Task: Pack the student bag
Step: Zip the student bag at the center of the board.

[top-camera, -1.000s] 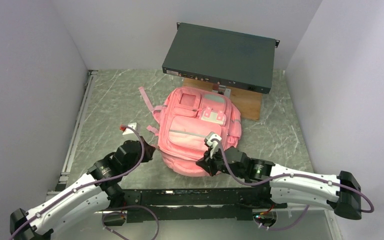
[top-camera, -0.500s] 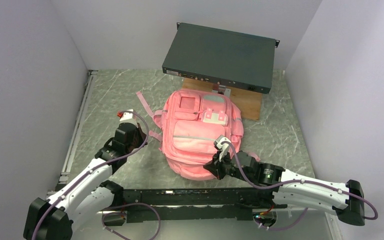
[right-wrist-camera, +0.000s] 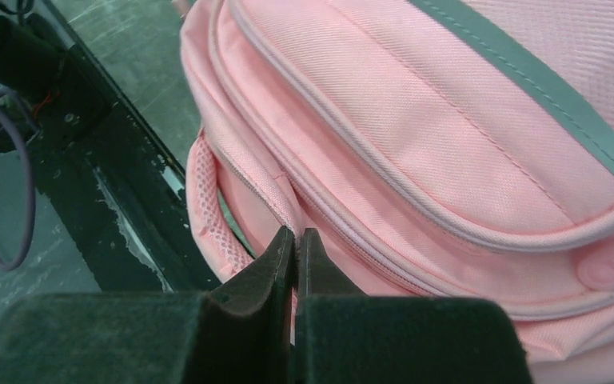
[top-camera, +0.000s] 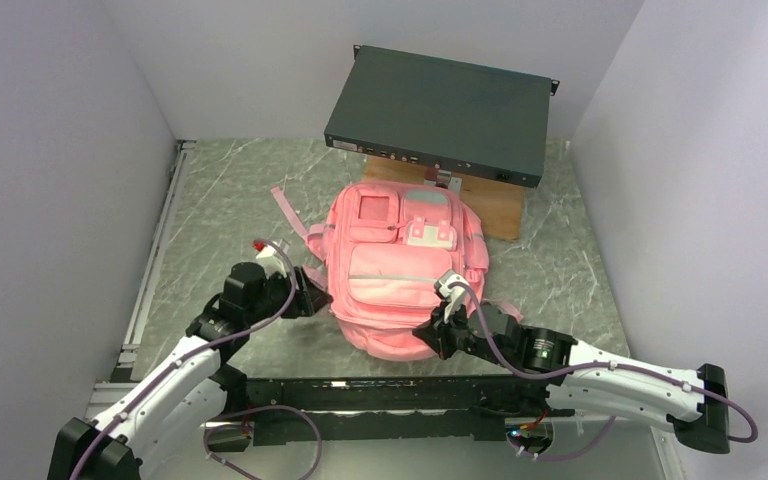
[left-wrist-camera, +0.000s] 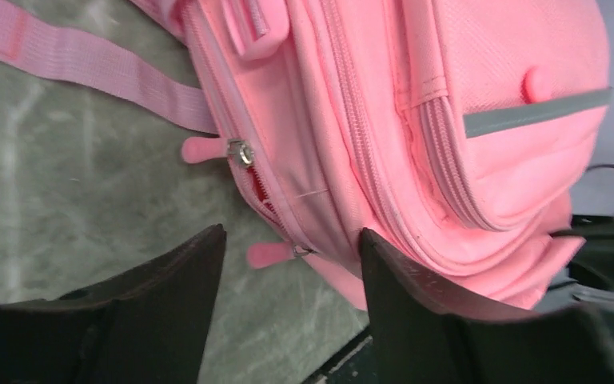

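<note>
The student bag (top-camera: pixel 400 270), a soft pink backpack, lies front-up in the middle of the table with its straps trailing left. My left gripper (top-camera: pixel 310 296) is open at the bag's left side. In the left wrist view its jaws (left-wrist-camera: pixel 289 240) stand wide apart, with a pink zip pull (left-wrist-camera: pixel 268 254) lying between them, untouched. A second zip pull (left-wrist-camera: pixel 208 149) sits farther up the partly open zip. My right gripper (top-camera: pixel 436 335) is at the bag's near edge. In the right wrist view it is shut (right-wrist-camera: pixel 296 234) on a fold of the bag's fabric (right-wrist-camera: pixel 256 188) beside a zip seam.
A flat black rack unit (top-camera: pixel 440 110) rests on a wooden block (top-camera: pixel 495 210) just behind the bag. A metal rail (top-camera: pixel 155 250) runs along the table's left side. The arms' black mounting bar (top-camera: pixel 380 395) lies close to the bag's near edge. Walls close in on three sides.
My left gripper has opened and swung right, in against the bag's left side. The right gripper has stayed shut on the bag, which has shifted slightly right.
</note>
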You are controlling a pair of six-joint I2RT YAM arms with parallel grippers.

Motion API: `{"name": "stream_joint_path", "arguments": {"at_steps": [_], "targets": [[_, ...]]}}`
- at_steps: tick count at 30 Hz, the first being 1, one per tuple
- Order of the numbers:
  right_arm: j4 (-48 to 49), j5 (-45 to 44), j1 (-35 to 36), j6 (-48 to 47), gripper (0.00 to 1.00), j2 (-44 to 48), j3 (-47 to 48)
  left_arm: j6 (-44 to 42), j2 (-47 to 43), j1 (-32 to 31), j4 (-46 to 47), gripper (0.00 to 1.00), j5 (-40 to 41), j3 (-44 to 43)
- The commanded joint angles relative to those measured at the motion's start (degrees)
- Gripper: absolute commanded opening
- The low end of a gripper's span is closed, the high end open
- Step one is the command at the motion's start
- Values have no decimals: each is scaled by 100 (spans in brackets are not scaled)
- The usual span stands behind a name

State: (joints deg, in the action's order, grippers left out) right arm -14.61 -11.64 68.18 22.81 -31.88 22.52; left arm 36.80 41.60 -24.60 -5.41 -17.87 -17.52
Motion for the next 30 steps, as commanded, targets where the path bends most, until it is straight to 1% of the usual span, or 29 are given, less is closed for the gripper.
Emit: {"name": "stream_joint_path", "arguments": {"at_steps": [1, 2, 4, 5, 7, 10, 12, 13, 15, 17, 19, 22, 25, 27, 30], "targets": [[-219, -1128, 11, 398, 0, 485, 638, 507, -238, 8, 1091, 59, -1078, 564], [-365, -1350, 11, 480, 0, 553, 696, 519, -327, 3, 1405, 56, -1228, 726], [-637, -1755, 11, 613, 0, 710, 798, 424, -601, -82, 1834, 55, -1356, 1005], [-802, -1943, 6, 731, 0, 779, 853, 265, -785, -212, 1829, 56, -1155, 1056], [-1051, -2267, 2, 889, 0, 894, 964, -86, -1162, -540, 1453, 61, -485, 1022], [-1402, -2711, 6, 1010, 0, 976, 1094, -505, -1661, -1039, 1136, 66, 248, 940], [-1519, -2850, 2, 960, 0, 1000, 1175, -692, -1928, -1251, 1385, 68, 441, 1044], [-1534, -2867, 2, 908, 0, 1019, 1205, -756, -1962, -1307, 1568, 69, 408, 1109], [-1581, -2895, 2, 839, 0, 1046, 1276, -944, -1785, -1425, 1819, 68, 285, 1148], [-1616, -2901, 2, 775, 0, 1075, 1333, -1225, -1334, -1660, 1687, 65, 367, 919], [-1664, -2927, 4, 758, 0, 1099, 1363, -1526, -814, -2078, 1539, 59, 600, 600], [-1643, -2945, 2, 698, 0, 1142, 1360, -1845, -265, -2578, 1459, 53, 1127, 295], [-1650, -2943, 2, 690, 0, 1163, 1399, -1817, 98, -2855, 1658, 55, 1294, 250], [-1659, -2932, 2, 702, 0, 1186, 1408, -1748, 310, -3015, 1780, 59, 1597, 240], [-1650, -2906, 7, 728, 0, 1233, 1378, -1742, 605, -3233, 1756, 59, 2029, 104]]}}
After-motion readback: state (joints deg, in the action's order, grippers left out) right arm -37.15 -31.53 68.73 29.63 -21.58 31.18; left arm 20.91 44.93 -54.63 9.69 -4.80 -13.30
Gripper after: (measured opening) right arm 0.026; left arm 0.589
